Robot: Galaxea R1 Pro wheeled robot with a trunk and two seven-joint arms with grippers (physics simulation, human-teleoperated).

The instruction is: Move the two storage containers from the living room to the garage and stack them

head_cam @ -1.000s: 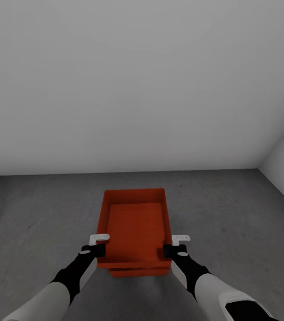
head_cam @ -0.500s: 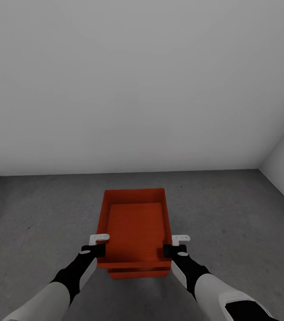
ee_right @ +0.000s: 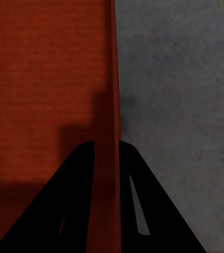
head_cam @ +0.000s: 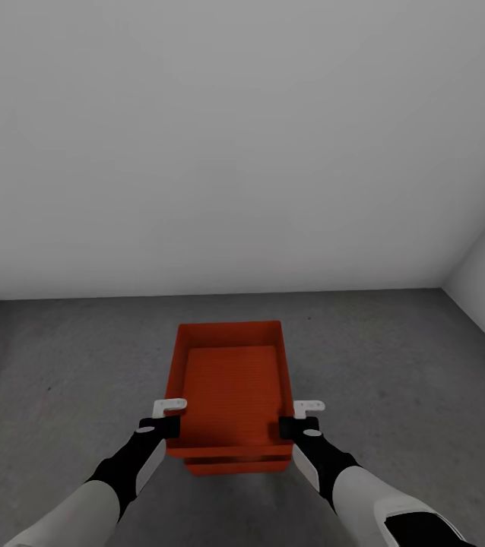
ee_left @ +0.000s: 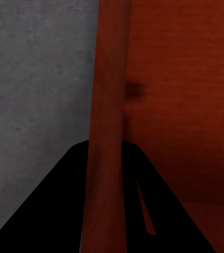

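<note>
Upper storage container (head_cam: 231,387) held above lower storage container (head_cam: 235,465), on grey floor (head_cam: 60,357) by white wall (head_cam: 235,152). Left tool (head_cam: 168,416) clamped over its left wall, right tool (head_cam: 297,418) over right wall, container between both.

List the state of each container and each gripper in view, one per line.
Upper storage container: upright, open-topped, empty, held above the lower one, gripped on both side walls.
Lower storage container: beneath it, mostly hidden.
Left gripper: shut on its left wall.
Right gripper: shut on its right wall.
</note>
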